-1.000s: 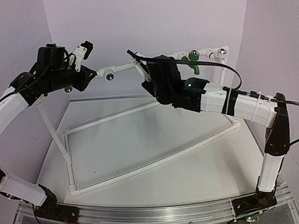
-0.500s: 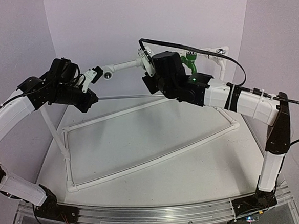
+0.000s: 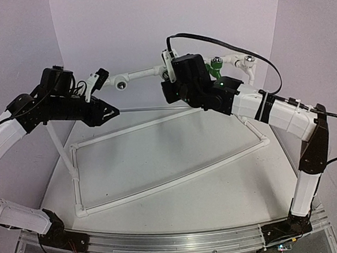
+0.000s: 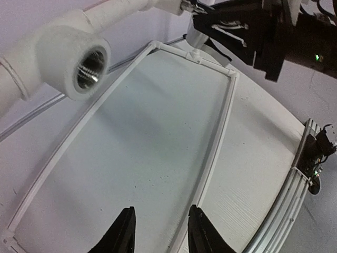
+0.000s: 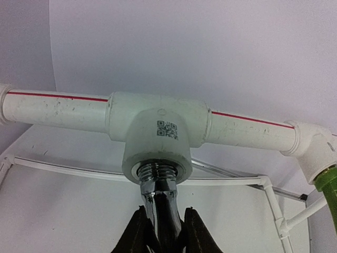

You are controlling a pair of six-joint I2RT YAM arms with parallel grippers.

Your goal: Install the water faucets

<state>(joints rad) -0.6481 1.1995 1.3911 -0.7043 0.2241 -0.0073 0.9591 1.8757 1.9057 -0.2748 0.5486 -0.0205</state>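
My right gripper (image 5: 162, 233) is shut on a shiny silver faucet (image 5: 159, 203). Its threaded end sits in the downward socket of a white tee fitting (image 5: 157, 130) on the raised pipe. In the top view the right gripper (image 3: 169, 75) is at the pipe's middle and hides most of the faucet. A green faucet (image 3: 213, 69) is mounted on the pipe to the right, and it shows at the edge of the right wrist view (image 5: 329, 188). My left gripper (image 4: 160, 225) is open and empty above the table, below an empty threaded socket (image 4: 87, 66).
The white pipe frame (image 3: 161, 188) lies on the table as a four-sided loop, with uprights carrying the raised pipe (image 3: 142, 75). A white elbow with a chrome cap (image 3: 248, 60) ends the pipe at the right. The right arm's black cable (image 3: 257, 68) arches over the pipe.
My right gripper has risen to the pipe with the silver faucet. My left gripper has swung down and away from the left socket.
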